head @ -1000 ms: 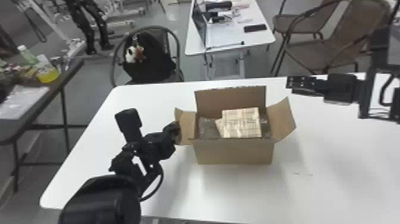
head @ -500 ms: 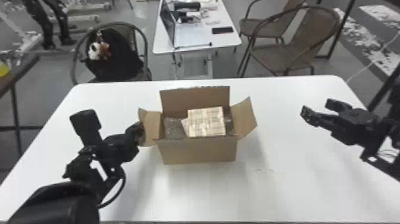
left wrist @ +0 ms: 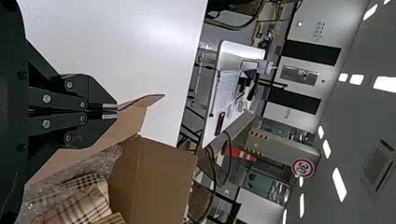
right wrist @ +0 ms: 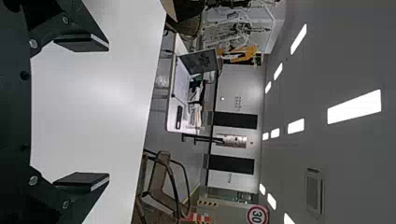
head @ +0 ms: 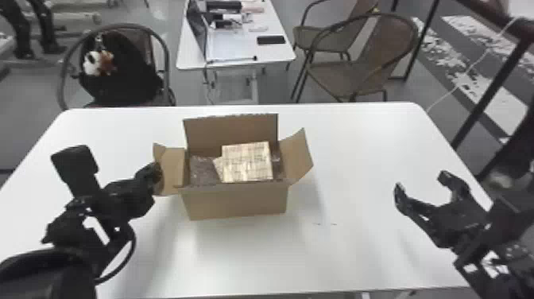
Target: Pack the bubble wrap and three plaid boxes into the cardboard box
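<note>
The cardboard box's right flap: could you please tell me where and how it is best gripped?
I would pinch the right flap by its outer edge, coming in from the robot's right, with one finger on each face. The flap is thin and slants up and outward from the cardboard box, so that edge probably offers the easiest hold.

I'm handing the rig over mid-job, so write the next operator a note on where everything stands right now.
Left gripper: fingers together at the left flap; whether they pinch it, I can't tell.
Right gripper: open and empty, over the table, right of the cardboard box.
Job's things: bubble wrap and plaid boxes are inside the cardboard box.
Done: wrap and at least two plaid boxes packed.
Left: confirm the third plaid box; they overlap, so I can't count surely. Flaps stand open.
</note>
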`<move>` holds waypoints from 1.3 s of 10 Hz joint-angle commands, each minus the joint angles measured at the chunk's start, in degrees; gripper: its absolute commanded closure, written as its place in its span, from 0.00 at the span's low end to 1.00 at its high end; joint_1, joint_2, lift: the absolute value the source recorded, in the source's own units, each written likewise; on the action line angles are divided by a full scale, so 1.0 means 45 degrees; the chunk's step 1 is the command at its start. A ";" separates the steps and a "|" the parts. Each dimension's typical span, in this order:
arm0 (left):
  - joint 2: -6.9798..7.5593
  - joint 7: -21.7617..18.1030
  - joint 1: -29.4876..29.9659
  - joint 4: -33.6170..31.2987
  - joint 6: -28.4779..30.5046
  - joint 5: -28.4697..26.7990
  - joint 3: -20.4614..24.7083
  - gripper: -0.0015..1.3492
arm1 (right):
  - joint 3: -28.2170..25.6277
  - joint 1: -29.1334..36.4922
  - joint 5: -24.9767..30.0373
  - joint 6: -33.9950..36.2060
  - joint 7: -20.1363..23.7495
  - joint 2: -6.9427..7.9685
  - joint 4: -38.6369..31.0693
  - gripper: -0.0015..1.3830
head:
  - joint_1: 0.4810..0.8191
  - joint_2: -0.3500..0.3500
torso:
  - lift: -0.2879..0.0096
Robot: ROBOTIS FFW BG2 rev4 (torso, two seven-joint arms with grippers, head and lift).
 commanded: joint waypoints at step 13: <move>-0.0033 1.1000 0.2299 0.1230 -0.9495 0.1351 0.0162 0.90 | 0.0111 0.0033 0.0064 0.0327 0.0021 -0.0247 0.0258 0.21 | 0.63 0.84 | 0.52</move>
